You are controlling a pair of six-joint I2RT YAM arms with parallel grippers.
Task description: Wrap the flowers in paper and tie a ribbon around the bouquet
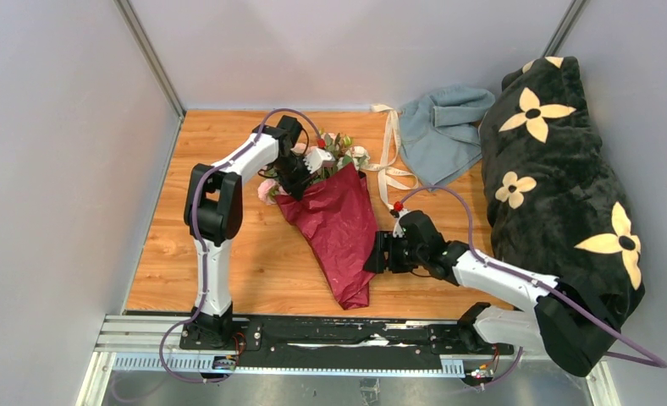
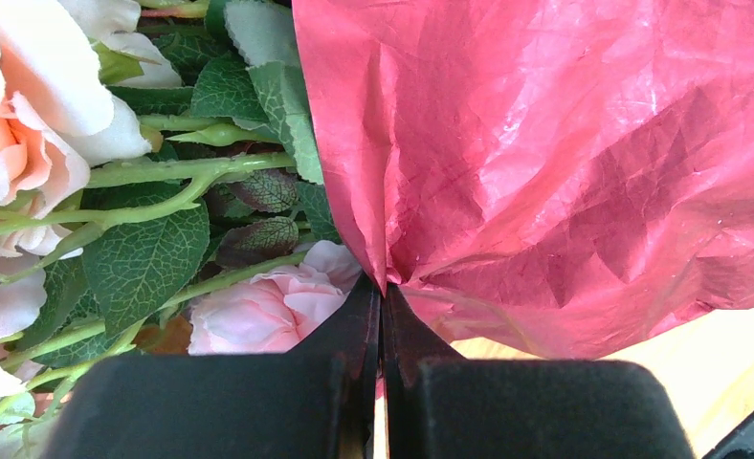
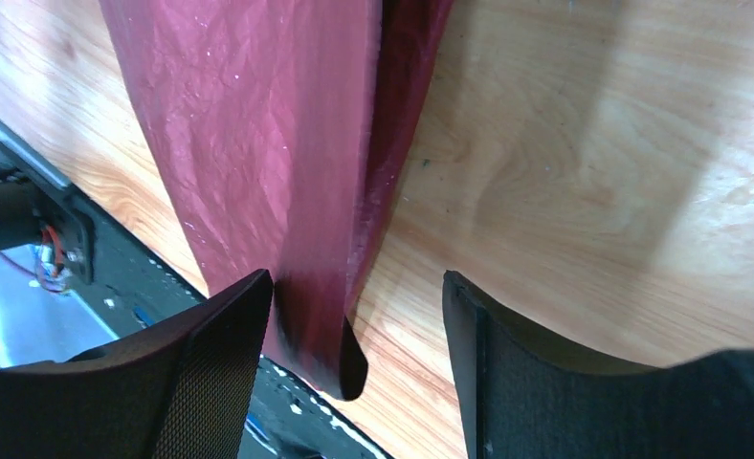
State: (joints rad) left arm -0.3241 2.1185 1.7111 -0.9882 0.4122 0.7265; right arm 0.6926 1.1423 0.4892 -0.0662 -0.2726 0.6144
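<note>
**A:** Left side, quick. What's it doing?

**B:** I have the left gripper (image 2: 383, 287) clamped fully closed on a fold of the paper (image 2: 545, 163). It's at the cone's wide mouth, right against the flowers (image 2: 258, 306). My read is that it pins the overlap so the wrap can't spring open.

**A:** Right side?

**B:** The right gripper (image 3: 356, 292) has its jaws spread wide and grips nothing. Its fingers straddle the narrow tail of the paper. One finger is at the paper's edge, touching or just off it, I can't tell which. The other is over bare desk (image 3: 593, 172). I'd say it's placed there to grip the tail.

**A:** Where's the bouquet?

**B:** The bouquet (image 1: 339, 220) lies flat in the middle of the desk. The flower heads point toward the far edge and the tip toward the near edge, by the arm bases.

**A:** Ribbon?

**B:** The ribbon (image 1: 389, 165) lies loose near the far edge, just right of the flowers and beside the grey-blue cloth (image 1: 444, 127). It's not around anything, and neither arm touches it.

**A:** Stage?

**B:** I judge the wrap is formed and the tie not begun. Once it's done with the tail, I'd send the right arm for the ribbon. The risk is that the paper unrolls if the left pinch slips.
</note>
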